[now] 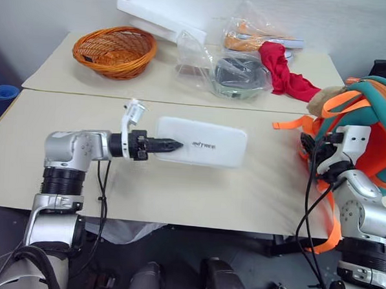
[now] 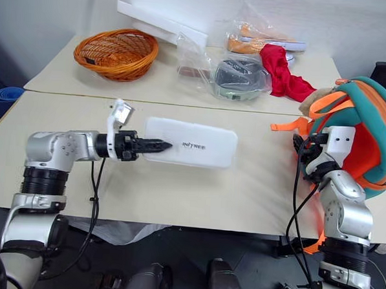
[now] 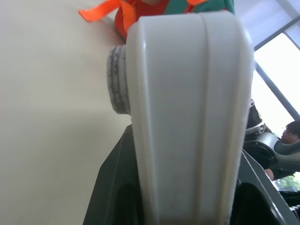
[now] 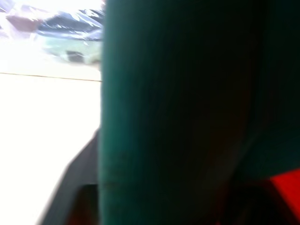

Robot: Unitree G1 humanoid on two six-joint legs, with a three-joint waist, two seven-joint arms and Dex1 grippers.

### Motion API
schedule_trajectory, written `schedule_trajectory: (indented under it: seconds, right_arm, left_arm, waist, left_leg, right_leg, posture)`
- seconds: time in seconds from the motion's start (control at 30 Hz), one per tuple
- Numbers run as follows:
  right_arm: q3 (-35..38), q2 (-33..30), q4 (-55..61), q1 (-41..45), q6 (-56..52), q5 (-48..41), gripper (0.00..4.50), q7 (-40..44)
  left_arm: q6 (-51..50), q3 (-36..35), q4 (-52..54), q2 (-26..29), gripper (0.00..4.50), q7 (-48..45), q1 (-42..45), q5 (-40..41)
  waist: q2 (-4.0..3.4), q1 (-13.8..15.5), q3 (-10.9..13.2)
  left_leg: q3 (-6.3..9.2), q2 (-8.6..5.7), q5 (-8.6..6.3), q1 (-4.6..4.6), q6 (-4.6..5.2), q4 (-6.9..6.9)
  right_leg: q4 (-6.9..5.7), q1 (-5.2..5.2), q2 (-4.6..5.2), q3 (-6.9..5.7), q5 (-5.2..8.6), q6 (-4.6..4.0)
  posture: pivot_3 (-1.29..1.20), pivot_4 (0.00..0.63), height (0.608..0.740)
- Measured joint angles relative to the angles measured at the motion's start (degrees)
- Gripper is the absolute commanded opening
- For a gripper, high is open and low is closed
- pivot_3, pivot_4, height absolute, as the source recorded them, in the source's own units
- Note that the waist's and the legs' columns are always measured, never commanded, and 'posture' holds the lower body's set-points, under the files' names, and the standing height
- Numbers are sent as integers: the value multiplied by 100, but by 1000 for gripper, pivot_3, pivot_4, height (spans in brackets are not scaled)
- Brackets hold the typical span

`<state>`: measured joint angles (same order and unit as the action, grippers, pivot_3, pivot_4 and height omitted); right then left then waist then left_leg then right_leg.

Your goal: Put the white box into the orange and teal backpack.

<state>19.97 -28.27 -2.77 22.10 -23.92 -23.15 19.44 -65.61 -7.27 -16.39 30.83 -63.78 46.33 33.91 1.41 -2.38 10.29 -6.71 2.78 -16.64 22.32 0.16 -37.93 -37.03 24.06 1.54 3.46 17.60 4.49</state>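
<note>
The table (image 1: pixel 177 195) is a pale, bare surface at the near side, with a second one butted behind it. On its right edge sits the backpack (image 1: pixel 382 122), orange and teal, slumped and soft-sided, straps trailing over the table edge. It appears limp and will likely need its mouth held open to receive anything.

The white box (image 1: pixel 203 142) is held out level above the middle of the table, well apart from the backpack. It is flat, rigid, round-cornered and smooth-skinned; judged light for its length but slippery, with a long lever arm beyond the grip. The short end is the workable hold, as the flat faces offer no edge to catch.

The left gripper (image 1: pixel 169 145) is clamped on the box's left short end, its fingers (image 3: pixel 117 187) partly closed either side of the case.

The right gripper (image 1: pixel 309 145) is up against the backpack's teal fabric; its fingers are about half open and closing on it.
</note>
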Motion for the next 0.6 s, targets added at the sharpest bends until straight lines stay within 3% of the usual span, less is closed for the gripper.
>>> schedule_trajectory:
  seconds: [0.13, 0.17, 0.4, 0.6]
  right_arm:
    - [-233, 70, 479, -13, -261, -372, 104, 481]
    - [-311, 38, 736, -71, -411, -531, 6, 657]
    - [-411, -573, 2884, -496, -1876, -2591, 6, 1545]
    - [185, -1839, 4075, -1196, -2737, -4676, 6, 2033]
  left_arm:
    - [232, -324, -48, 104, 1307, 166, 0, 28]
    - [256, -370, -56, 121, 1307, 182, 1, 45]
    - [430, -704, -269, 294, 1307, 311, 297, 174]
    - [446, -1191, -23, 240, 1307, 368, 683, 736]
  waist:
    - [-4, -63, 2]
    - [-5, -66, 3]
    - [4, -66, 12]
    - [8, -12, 15]
  left_leg:
    - [0, 2, 1, 1, -2, 0]
    - [1, 2, 0, 3, -3, 1]
    - [-3, 4, 6, 33, -9, 0]
    - [4, 3, 1, 50, 1, -2]
  right_leg:
    - [-4, 3, -1, -1, 0, 0]
    - [-4, 5, -1, -1, 0, 0]
    - [-24, 46, -1, -3, 0, 0]
    - [-4, 48, 3, -2, 0, 1]
  posture:
    - [0, 150, 740]
    - [0, 150, 740]
    - [0, 150, 740]
    - [0, 150, 740]
